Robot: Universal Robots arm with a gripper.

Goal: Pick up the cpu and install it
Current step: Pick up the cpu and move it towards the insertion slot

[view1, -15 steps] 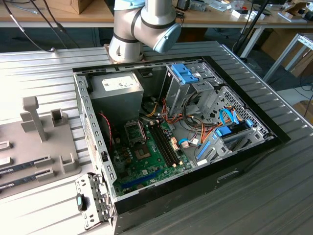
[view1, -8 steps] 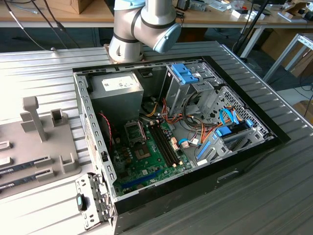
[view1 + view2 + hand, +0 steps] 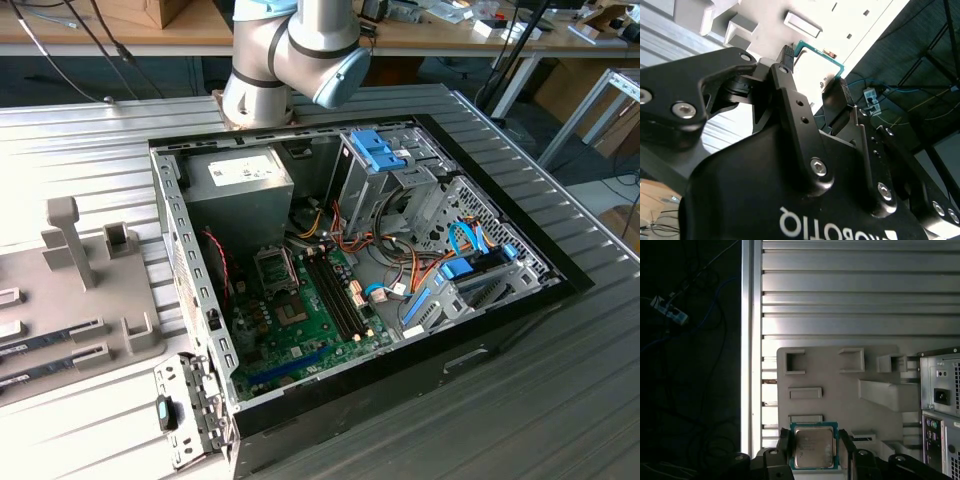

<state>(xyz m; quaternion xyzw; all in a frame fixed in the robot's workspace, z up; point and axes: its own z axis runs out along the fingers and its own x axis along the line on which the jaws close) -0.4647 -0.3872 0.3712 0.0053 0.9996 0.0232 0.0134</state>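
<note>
gripper (image 3: 814, 439) pinching cpu (image 3: 813, 450) by its edges, over grey fixture tray (image 3: 840, 390) w/ slots

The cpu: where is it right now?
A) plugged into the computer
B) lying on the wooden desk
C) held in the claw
C: in the first wrist view the cpu sits gripped in the claw, over the grey tray, not inside the computer.
</note>
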